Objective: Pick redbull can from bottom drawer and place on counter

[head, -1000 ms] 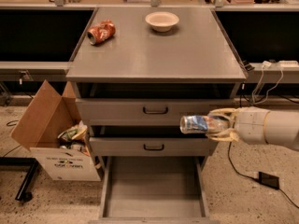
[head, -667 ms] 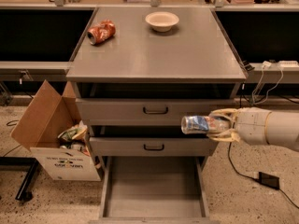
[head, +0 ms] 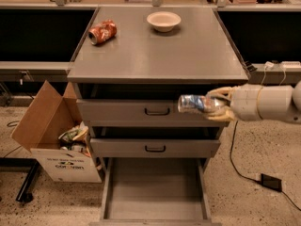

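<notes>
Several things could spoil this from where I stand, and the biggest is the counter (head: 188, 60) itself. The gripper (head: 212, 107) hangs out in front on the right side, at about the level of that grey top, so by my reckoning a lift that moves inward too soon would knock its load against the front lip. Next comes the bottom drawer (head: 155, 187), pulled fully out with its floor bare. Anything dropped now would fall towards it or onto the speckled floor (head: 225, 206) beside it, and would have to be fetched again. The top drawer (head: 117, 111) and the middle drawer (head: 188, 148) both stand a little proud. The pale arm (head: 268, 102) sits close to the top one's right end, so a careless swing could catch it. Up on the counter, the white bowl (head: 163, 20) and the dented orange-red can (head: 102, 31) lie toward the back, where a long reach could nudge either. Smallest, and I think likeliest, is the hold. The fingers are clamped on the redbull can (head: 194, 103) by its right end only, and the can lies sideways before the top drawer's front with most of it sticking out to the left, so a jerk could let it twist or slide free.
</notes>
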Robot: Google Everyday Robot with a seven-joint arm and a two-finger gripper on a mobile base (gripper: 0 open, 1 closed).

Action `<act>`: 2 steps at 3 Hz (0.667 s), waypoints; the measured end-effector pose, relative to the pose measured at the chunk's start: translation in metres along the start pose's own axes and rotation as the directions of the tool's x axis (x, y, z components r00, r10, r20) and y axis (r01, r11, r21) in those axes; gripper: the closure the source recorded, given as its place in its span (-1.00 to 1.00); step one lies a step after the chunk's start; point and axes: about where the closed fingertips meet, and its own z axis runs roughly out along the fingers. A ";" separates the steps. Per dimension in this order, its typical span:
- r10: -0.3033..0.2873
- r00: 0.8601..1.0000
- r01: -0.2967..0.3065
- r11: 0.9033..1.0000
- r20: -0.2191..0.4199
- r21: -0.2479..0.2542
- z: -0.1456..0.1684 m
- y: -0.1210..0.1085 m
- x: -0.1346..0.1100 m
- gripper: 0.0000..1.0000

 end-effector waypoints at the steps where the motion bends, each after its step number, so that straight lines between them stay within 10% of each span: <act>1: -0.034 0.999 0.034 0.998 -0.004 0.047 -0.001 -0.060 -0.031 1.00; 2: -0.070 0.998 0.069 0.995 0.010 0.070 0.006 -0.097 -0.053 1.00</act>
